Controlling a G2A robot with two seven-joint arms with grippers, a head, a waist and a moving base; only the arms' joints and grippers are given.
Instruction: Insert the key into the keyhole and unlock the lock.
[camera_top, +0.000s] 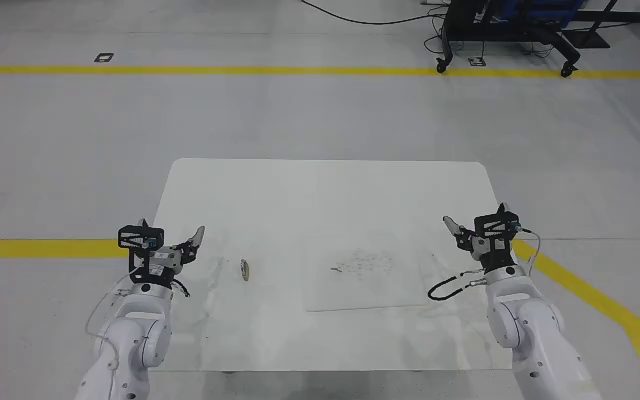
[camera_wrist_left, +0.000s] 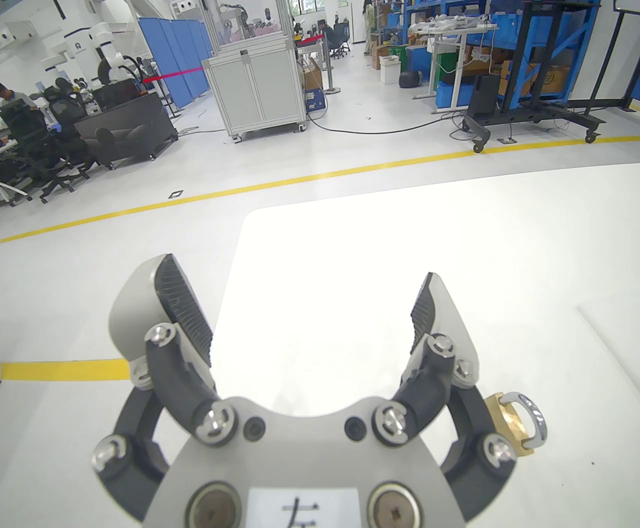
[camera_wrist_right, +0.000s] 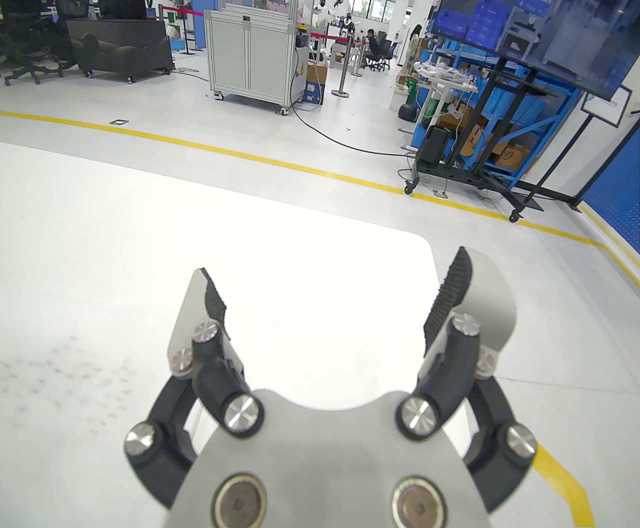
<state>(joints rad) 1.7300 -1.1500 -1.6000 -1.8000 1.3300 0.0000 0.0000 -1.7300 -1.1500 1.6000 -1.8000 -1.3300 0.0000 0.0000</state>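
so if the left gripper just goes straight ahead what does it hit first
Nothing, as far as shows: the left gripper is open over bare table, and the lock lies off to its side, out of that line. How far it tilts down is unclear.

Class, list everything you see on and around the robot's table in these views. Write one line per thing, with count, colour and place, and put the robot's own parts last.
table: one, white, in front of the robot.
lock: one, brass body with silver shackle, lying on the table beside the left gripper, apart from it.
scuff marks: one patch, grey, on the table between the two arms.
floor lines: yellow, on the grey floor around the table.
wheeled stand: one, black, on the floor beyond the far line.
left gripper: one, silver with black pads, open, over the table's edge.
right gripper: one, same colours, open, over the table's opposite edge.
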